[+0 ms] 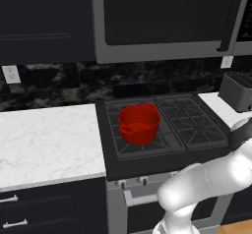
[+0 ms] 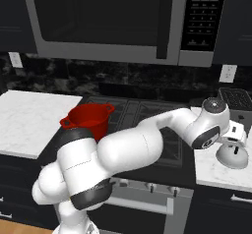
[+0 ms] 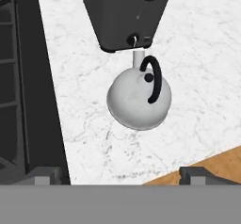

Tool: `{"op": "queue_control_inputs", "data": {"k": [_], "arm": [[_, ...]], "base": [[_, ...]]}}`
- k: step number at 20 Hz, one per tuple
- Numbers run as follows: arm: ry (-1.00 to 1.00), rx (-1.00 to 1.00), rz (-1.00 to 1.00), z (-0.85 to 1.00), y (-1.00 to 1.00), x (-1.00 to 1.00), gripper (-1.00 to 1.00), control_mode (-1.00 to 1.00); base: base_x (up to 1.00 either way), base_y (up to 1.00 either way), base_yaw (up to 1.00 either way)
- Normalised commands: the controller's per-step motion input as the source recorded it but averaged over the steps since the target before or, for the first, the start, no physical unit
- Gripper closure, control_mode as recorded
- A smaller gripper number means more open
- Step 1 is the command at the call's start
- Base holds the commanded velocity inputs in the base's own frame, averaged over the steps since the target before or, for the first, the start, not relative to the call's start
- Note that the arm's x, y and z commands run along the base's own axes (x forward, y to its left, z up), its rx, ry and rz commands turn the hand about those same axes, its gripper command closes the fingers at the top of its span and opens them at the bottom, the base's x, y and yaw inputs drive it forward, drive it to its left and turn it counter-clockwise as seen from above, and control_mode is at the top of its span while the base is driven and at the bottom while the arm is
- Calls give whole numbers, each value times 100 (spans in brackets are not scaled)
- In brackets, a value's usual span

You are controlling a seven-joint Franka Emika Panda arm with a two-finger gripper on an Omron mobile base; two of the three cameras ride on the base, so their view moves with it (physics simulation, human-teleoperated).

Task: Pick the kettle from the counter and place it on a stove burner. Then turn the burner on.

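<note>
The kettle [image 3: 139, 98] sits on the white marble counter [image 3: 197, 53] at the centre of the hand view, just below a dark toaster [image 3: 124, 13]. The gripper [image 3: 122, 175] hovers above it, fingers wide apart, holding nothing. A red pot [image 1: 140, 124] stands on the stove burner [image 1: 142, 134].

Lighting is even, diffuse and moderate; upper dark cabinets read dim. The white marble-veined tabletop [image 3: 197, 53] is bright without glare. Shadows are faint. All views are soft, coarsely rendered, without edge distortion.
</note>
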Motion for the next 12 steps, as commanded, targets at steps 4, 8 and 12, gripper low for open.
{"op": "queue_control_inputs", "data": {"k": [4, 8, 12], "arm": [[0, 0, 0, -9, -42, 0, -100, -100], [9, 0, 0, -41, -6, 13, -100, -100], [8, 0, 0, -15, 0, 4, -100, -100]], "base": [[0, 0, 0], [0, 0, 0], [0, 0, 0]]}}
